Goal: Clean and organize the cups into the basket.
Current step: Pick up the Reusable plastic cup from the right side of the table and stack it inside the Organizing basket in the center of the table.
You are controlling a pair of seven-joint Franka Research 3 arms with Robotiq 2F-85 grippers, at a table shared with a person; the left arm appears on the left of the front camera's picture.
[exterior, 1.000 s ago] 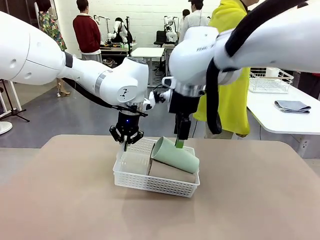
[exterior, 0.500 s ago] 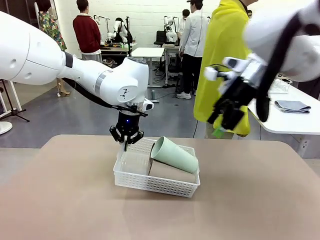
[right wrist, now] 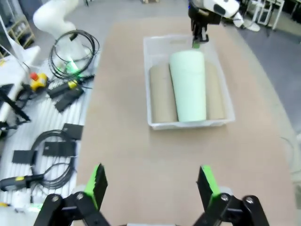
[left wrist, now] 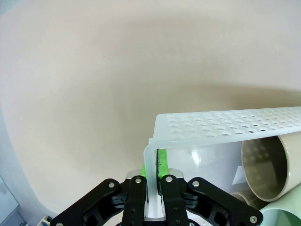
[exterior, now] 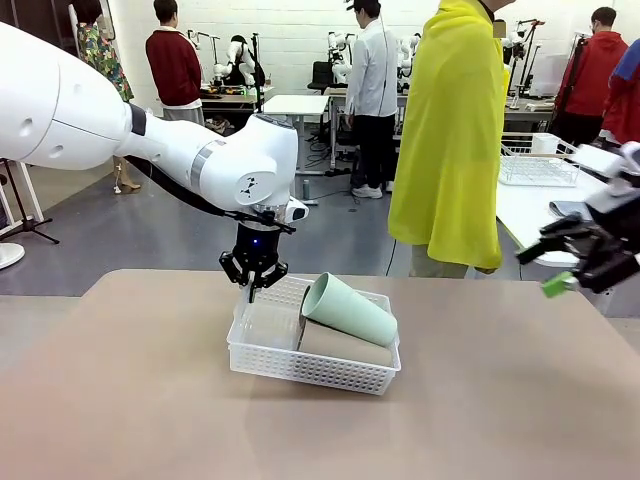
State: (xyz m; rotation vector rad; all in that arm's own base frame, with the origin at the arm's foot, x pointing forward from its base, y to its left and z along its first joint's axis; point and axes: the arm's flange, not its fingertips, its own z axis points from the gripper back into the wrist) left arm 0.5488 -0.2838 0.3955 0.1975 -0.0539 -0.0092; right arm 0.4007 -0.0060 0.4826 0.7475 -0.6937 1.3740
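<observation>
Beige surface (exterior: 130,400) carries the white basket (exterior: 310,368); inside it two tan cups (right wrist: 162,100) lie under a mint cup (exterior: 350,311). My left fingers (left wrist: 161,165) pinch its thin, flexible wall; right gripper (right wrist: 153,184) spread, well clear. Light, smooth, likely to roll.

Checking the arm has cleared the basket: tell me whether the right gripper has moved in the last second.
Yes. The right gripper has swung away from above the white basket to the table's right edge, open and empty.
</observation>
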